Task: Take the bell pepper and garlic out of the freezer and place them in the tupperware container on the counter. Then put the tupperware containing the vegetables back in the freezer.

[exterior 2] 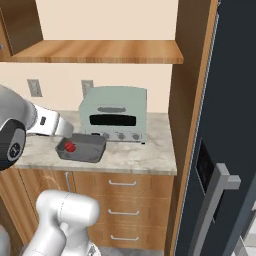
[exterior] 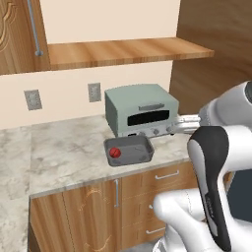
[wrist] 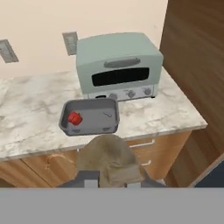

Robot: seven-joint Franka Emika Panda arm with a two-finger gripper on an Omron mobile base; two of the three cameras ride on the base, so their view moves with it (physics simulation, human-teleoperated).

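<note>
In the hand view my gripper (wrist: pixel 111 180) is shut on the garlic (wrist: pixel 107 155), a beige-grey bulb that stands up between the fingertips. It hangs in front of the counter edge, just short of the tupperware container (wrist: pixel 107 119). That dark grey tub rests on the counter (wrist: pixel 35 118) before the toaster oven. The red bell pepper (wrist: pixel 75 118) lies in the tub's left end. The tub (exterior: pixel 135 152) and pepper (exterior: pixel 114 152) also show from the left base, and the tub (exterior 2: pixel 87 150) and pepper (exterior 2: pixel 70 147) from the right. The freezer (exterior 2: pixel 235 115) stands dark at the right.
A grey-green toaster oven (wrist: pixel 118 65) stands behind the tub against the wall. A tall wooden panel (wrist: pixel 192 57) closes the counter's right end. Wooden drawers (exterior 2: pixel 122 200) sit under the counter and a wooden shelf (exterior: pixel 123 51) hangs above. The freezer's long grey handle (exterior 2: pixel 220 200) juts out low right.
</note>
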